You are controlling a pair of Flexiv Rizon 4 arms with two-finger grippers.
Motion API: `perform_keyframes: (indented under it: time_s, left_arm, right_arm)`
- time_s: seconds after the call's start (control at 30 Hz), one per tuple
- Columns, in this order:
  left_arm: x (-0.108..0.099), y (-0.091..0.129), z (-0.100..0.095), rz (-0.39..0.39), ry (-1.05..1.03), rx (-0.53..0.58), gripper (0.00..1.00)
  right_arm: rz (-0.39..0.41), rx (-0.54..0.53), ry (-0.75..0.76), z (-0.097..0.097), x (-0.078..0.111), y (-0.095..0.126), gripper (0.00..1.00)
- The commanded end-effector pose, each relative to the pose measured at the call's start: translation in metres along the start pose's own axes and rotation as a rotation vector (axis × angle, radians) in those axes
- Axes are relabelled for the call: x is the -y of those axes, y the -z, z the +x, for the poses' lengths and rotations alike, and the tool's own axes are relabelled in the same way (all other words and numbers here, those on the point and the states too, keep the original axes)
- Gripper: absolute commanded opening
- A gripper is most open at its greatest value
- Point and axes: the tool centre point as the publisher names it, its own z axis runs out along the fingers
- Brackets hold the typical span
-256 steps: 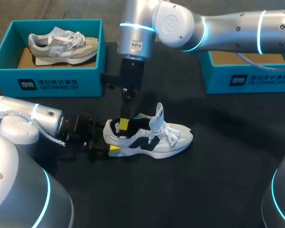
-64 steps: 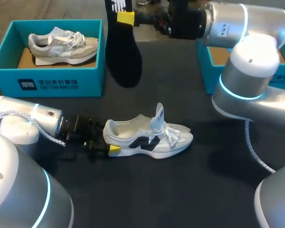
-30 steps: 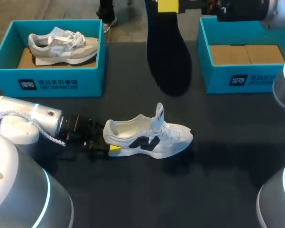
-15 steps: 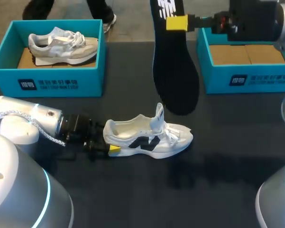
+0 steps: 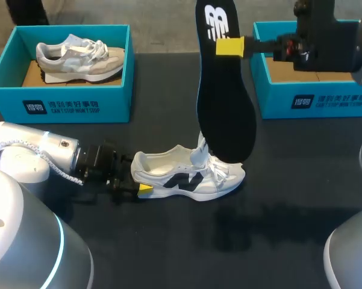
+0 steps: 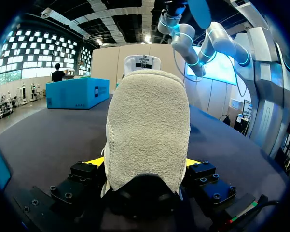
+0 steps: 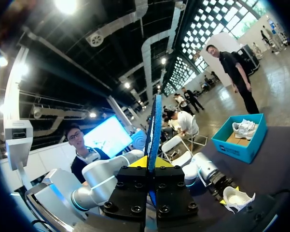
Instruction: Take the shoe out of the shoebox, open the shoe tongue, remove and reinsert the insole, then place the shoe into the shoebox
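Note:
A white shoe [image 5: 190, 176] with black side marks lies on the black table, toe to the right, tongue raised. My left gripper [image 5: 138, 181] is closed on its heel from both sides. In the left wrist view the pale outside of the heel fills the gap between the fingers of the left gripper [image 6: 145, 166]. My right gripper [image 5: 230, 47] is shut on a black insole [image 5: 223, 102], which hangs upright with its toe end just over the shoe's tongue. The right wrist view shows the insole [image 7: 155, 128] edge-on in the right gripper [image 7: 152, 166], with the shoe [image 7: 237, 197] below.
A teal shoebox [image 5: 60, 101] holding a grey and beige shoe [image 5: 78, 57] stands at the back left. A second teal shoebox [image 5: 316, 101] with a bare cardboard floor stands at the back right, under my right arm.
My right arm has lifted the insole out of the shoe, and its toe end now hangs at the shoe's tongue. The left arm and shoe have not moved.

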Motion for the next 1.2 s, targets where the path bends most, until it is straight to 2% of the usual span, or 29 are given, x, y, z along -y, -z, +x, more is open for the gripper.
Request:
perform_keyframes:
  time_s: [0.03, 1.2]
  left_arm:
    - [-0.0032, -0.0006, -0.0001, 0.001, 0.001, 0.000, 0.00]
    - [-0.0032, -0.0006, -0.0001, 0.001, 0.001, 0.000, 0.00]
  right_arm:
    - [-0.004, -0.002, -0.010, -0.0003, 0.0050, -0.0044, 0.00]
    - [-0.004, -0.003, -0.008, -0.0002, 0.0070, -0.0071, 0.00]
